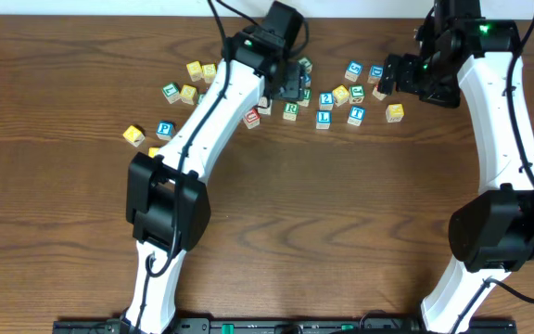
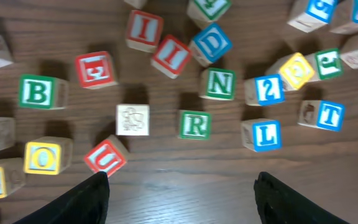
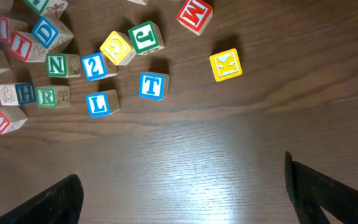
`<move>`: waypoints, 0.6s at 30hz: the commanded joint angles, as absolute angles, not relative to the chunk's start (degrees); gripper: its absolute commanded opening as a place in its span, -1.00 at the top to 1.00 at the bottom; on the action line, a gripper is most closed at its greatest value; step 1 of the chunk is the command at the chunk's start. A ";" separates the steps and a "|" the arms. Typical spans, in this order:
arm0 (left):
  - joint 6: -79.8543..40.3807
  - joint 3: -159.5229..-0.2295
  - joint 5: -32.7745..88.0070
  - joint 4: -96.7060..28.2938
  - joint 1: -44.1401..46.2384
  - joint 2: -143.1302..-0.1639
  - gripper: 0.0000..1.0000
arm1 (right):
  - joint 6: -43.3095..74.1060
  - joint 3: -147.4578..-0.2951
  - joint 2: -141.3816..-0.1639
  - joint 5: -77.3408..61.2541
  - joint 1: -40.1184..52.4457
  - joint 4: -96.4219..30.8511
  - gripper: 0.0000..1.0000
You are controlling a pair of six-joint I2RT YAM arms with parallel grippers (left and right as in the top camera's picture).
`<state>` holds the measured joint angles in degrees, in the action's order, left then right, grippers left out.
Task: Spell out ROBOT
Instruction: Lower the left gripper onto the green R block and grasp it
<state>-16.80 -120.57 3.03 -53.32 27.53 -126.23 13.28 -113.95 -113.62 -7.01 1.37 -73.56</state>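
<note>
Two grippers hang over the far part of the table point(image 1: 63, 232) in the overhead view, where the lettered cubes lie scattered near the far edge. The left gripper point(image 1: 292, 85) is above the middle of the cluster, just beyond the green R cube point(image 1: 290, 111). The right gripper point(image 1: 387, 80) is at the cluster's right end, near the blue T cube point(image 1: 357, 114).

From the left wrist, the left gripper's fingers point(image 2: 86, 200) stand apart over bare wood, with nothing between them. The R cube lies just ahead of them, between a white picture cube point(image 2: 133, 119) and the blue L cube point(image 2: 266, 134). The green B cube point(image 2: 37, 92) is well off to the left, the yellow O cube point(image 2: 42, 157) sits below it beside the red U cube point(image 2: 106, 157), and the T cube is at the right.

From the right wrist, the right gripper's fingers point(image 3: 55, 200) are spread wide and empty. The T cube sits just beside the L cube, the R cube lies near the left edge of the view, and the yellow K cube point(image 3: 225, 65) stands apart at the right.
</note>
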 commanded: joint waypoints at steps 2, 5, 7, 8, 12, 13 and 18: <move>-18.65 -122.58 1.89 -51.31 29.06 -127.17 -0.47 | 14.09 -114.63 -113.58 -6.74 1.58 -73.76 -0.98; -19.00 -122.58 1.89 -49.06 30.04 -128.55 -0.47 | 14.06 -114.61 -113.58 -6.72 1.58 -73.73 -0.98; -19.25 -122.58 1.89 -48.10 30.44 -129.69 -0.47 | 14.09 -114.61 -113.58 -6.28 1.58 -73.91 -0.99; -19.22 -122.58 1.89 -47.66 30.59 -130.26 -0.47 | 14.06 -114.61 -113.58 -5.98 1.58 -74.17 -0.99; -19.25 -122.58 1.89 -46.70 30.59 -133.62 -0.47 | 13.65 -114.58 -113.58 -5.89 1.58 -74.67 -0.99; -19.22 -122.58 1.89 -46.54 30.59 -134.43 -0.47 | 13.65 -114.58 -113.58 -5.89 1.58 -74.65 -0.99; -19.22 -122.58 1.10 -45.89 30.57 -138.12 -0.39 | 13.65 -114.58 -113.58 -5.89 1.58 -74.65 -0.98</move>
<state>-18.48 -121.40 2.61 -46.13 30.70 -136.97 13.26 -113.95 -113.62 -6.55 1.37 -74.52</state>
